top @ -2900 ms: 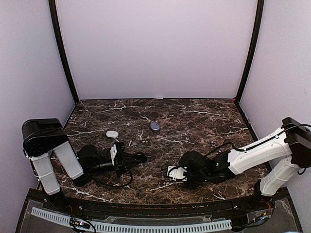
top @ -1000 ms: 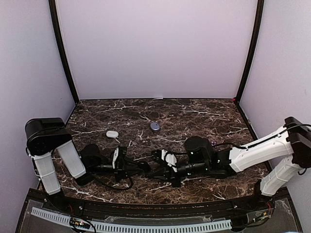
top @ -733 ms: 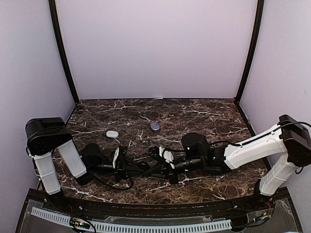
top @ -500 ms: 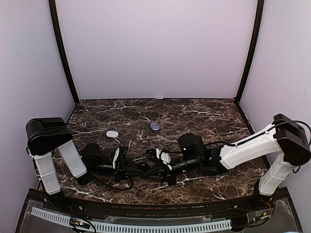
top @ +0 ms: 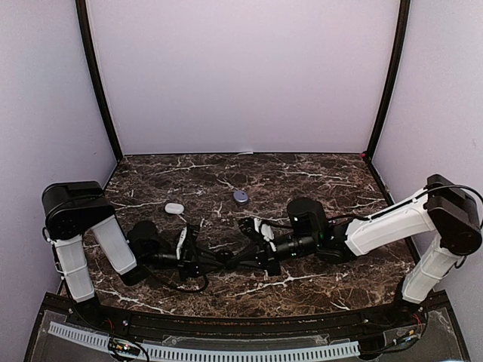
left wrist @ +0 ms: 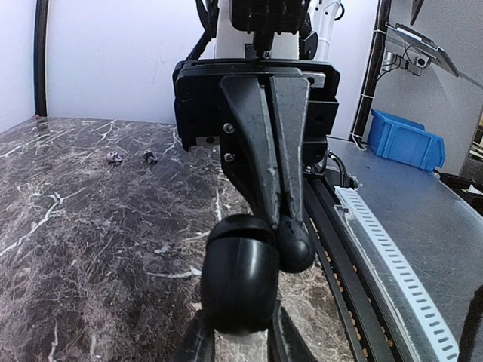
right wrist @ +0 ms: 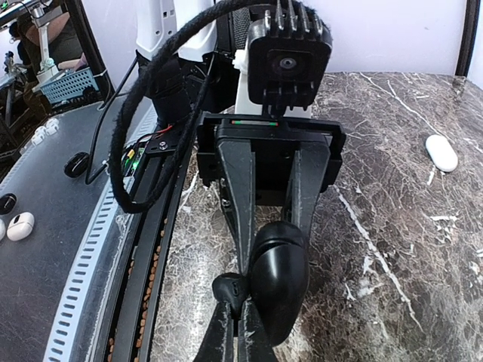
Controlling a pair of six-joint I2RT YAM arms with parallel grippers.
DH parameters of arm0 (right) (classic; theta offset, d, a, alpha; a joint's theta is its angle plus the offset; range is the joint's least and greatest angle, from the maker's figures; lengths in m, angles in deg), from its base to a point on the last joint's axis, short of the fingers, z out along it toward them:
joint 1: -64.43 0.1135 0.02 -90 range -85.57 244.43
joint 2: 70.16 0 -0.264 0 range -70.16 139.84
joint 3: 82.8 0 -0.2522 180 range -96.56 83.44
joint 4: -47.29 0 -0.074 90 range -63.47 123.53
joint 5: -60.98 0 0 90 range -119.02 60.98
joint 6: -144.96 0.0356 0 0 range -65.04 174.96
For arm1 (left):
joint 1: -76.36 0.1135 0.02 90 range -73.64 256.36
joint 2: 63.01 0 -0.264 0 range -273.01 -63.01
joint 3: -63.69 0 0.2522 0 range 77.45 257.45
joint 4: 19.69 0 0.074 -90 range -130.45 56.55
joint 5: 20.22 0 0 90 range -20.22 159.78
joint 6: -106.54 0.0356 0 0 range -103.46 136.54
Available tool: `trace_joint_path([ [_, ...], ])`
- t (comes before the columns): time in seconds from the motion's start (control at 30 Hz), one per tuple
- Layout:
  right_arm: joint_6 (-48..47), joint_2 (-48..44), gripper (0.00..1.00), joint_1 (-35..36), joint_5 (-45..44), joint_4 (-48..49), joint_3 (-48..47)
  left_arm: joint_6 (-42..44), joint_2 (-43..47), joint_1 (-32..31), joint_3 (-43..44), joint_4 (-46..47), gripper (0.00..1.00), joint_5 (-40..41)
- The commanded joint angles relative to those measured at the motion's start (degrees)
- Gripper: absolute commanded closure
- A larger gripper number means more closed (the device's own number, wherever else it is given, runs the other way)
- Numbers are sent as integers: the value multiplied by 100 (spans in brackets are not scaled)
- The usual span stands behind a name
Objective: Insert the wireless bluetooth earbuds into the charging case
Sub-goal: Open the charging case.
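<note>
My left gripper (top: 217, 259) is clamping the black charging case (right wrist: 278, 275); my right gripper (left wrist: 283, 226) is pinching a black earbud (left wrist: 295, 246) against it, probably risking a misaligned push that pops the bud free

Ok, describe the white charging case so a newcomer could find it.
On the dark marble table, look at the left half, midway back. The white charging case lies there, a small pebble shape. It is white, while the greyish-purple case to its right is darker.
</note>
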State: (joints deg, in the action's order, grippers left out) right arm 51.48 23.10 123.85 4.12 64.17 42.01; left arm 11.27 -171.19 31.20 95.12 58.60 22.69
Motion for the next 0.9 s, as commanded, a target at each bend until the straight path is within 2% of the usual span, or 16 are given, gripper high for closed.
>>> trace_joint_path([
  [0.0,51,-115,100,-243,-193,229,161,-61,8,-54,52,1298,85,-447],
  [0.43,-91,-397,100,-299,-455,67,239,-130,-36,-54,87,1298,85,-527],
  [0.87,-797,-932,100,-299,-65,-278,359,-639,-10,-54,157,1298,87,-281],
])
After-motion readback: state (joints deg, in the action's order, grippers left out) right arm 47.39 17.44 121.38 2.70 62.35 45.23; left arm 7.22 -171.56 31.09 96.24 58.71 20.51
